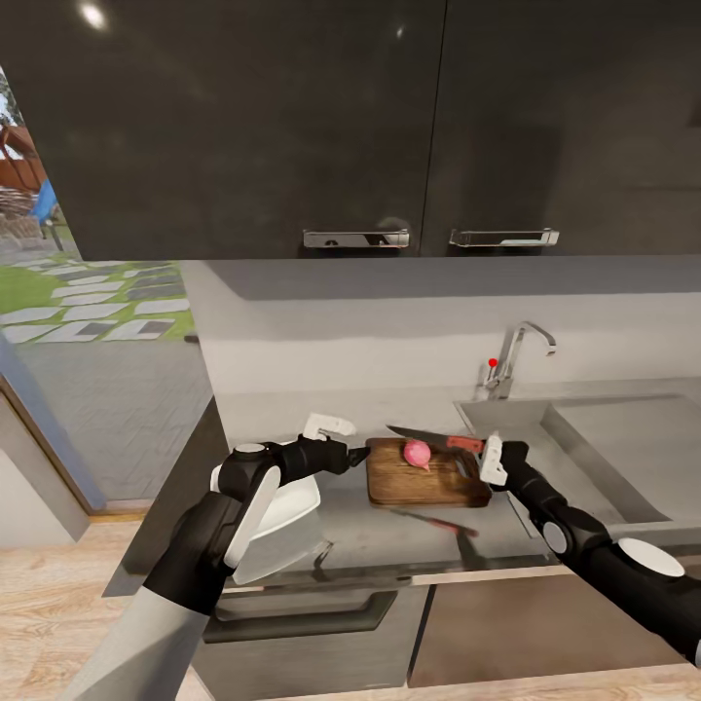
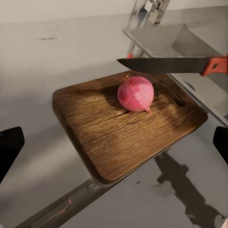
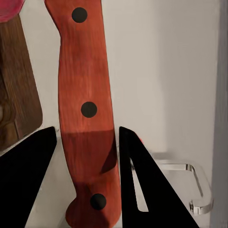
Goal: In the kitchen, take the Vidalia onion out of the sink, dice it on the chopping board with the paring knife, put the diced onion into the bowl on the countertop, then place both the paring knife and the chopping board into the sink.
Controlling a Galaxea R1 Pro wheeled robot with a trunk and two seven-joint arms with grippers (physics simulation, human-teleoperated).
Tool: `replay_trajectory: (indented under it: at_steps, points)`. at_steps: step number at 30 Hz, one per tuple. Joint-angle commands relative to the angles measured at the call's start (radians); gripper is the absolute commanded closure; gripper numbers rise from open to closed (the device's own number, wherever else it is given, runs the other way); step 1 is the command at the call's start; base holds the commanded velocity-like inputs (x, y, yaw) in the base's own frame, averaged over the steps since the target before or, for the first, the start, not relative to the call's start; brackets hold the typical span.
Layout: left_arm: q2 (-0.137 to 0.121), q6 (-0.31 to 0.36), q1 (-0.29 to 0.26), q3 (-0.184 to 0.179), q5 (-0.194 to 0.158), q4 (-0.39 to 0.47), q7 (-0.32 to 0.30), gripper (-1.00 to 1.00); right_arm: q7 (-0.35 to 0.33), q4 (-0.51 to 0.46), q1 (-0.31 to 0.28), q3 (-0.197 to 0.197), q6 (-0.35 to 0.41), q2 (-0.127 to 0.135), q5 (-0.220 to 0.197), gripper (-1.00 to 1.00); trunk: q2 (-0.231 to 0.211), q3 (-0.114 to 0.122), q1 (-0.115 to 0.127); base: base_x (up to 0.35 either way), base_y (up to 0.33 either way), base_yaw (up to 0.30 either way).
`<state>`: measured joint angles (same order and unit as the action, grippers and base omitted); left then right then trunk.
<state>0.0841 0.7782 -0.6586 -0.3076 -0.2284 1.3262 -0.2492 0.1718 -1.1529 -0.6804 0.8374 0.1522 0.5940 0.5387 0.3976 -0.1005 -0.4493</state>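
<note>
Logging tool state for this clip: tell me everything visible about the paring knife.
The paring knife has a dark pointed blade and a red-orange wooden-looking handle with three dark rivets. The right claw grips the handle's end. It is held level in the air, blade above the onion on the chopping board, not touching either.

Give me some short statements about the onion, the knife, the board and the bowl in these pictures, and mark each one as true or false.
1. The onion lies whole on the chopping board. True.
2. The paring knife rests flat in the sink. False: the right gripper holds it by its red-orange handle, blade in the air above the onion.
3. The left gripper is shut on the onion. False: its fingers are open and hold nothing.
4. The bowl stands on the countertop, on the board's side away from the sink. True.
5. The board is in the sink. False: it lies on the countertop beside the sink.
</note>
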Motion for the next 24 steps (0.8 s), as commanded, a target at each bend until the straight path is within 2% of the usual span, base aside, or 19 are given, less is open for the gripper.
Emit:
replay_trajectory:
  at_steps: [1, 6, 24]
  points:
    - [0.000, 0.005, -0.001, 0.001, 0.000, 0.001, -0.002, -1.00, 0.007, -0.003, -0.002, 0.010, 0.010, 0.001, 0.010, 1.00, 0.002, -0.002, -0.001, 0.000, 0.000, 0.000]
    - [0.000, 0.006, -0.001, 0.001, 0.000, 0.001, -0.002, -1.00, 0.008, -0.011, -0.002, 0.026, 0.010, 0.001, 0.011, 1.00, 0.002, -0.002, -0.001, 0.000, 0.000, 0.000]
    - [0.001, 0.005, -0.001, -0.010, 0.000, -0.001, -0.002, -1.00, 0.008, -0.014, -0.002, 0.031, 0.010, 0.004, 0.011, 1.00, 0.002, -0.002, -0.001, 0.000, 0.000, 0.000]
